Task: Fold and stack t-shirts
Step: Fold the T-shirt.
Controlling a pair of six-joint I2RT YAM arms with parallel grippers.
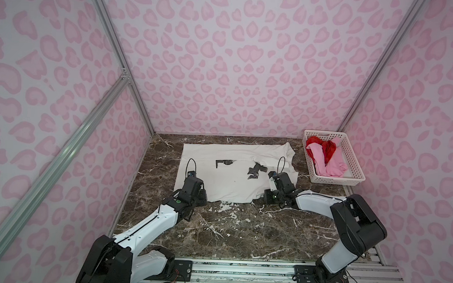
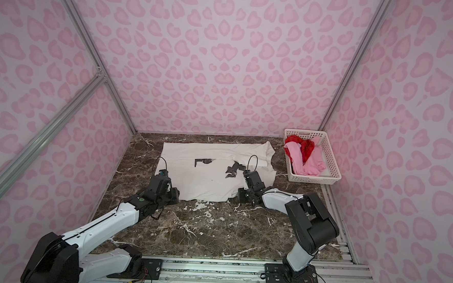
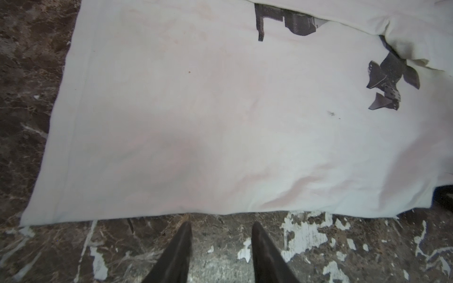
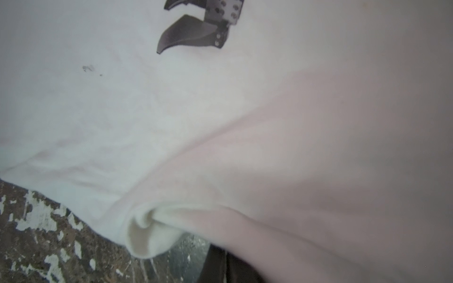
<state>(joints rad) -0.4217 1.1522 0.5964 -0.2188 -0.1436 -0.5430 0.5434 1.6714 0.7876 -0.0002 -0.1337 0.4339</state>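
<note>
On the counter [image 1: 242, 228] lies an off-white t-shirt [image 1: 226, 179]. The left claw [image 3: 221, 224] is spread; the right claw [image 4: 217, 259] pinches its edge.

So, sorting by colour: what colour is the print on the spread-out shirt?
Black and dark grey print on the off-white t-shirt; best in the left wrist view.

Both top views give you even, soft overhead light, no hard shadows; faint glare on rail [image 1: 240, 265] at 6 o'clock; wide-lens bowing bends wall posts [image 1: 113, 51] at 10 and 2 o'clock. Your left wrist view: off-white t-shirt [image 3: 196, 122] bright, slightly soft, dull shadow patch. Right wrist view: cloth nearest lens blurred, dim, pink-tinted.
</note>
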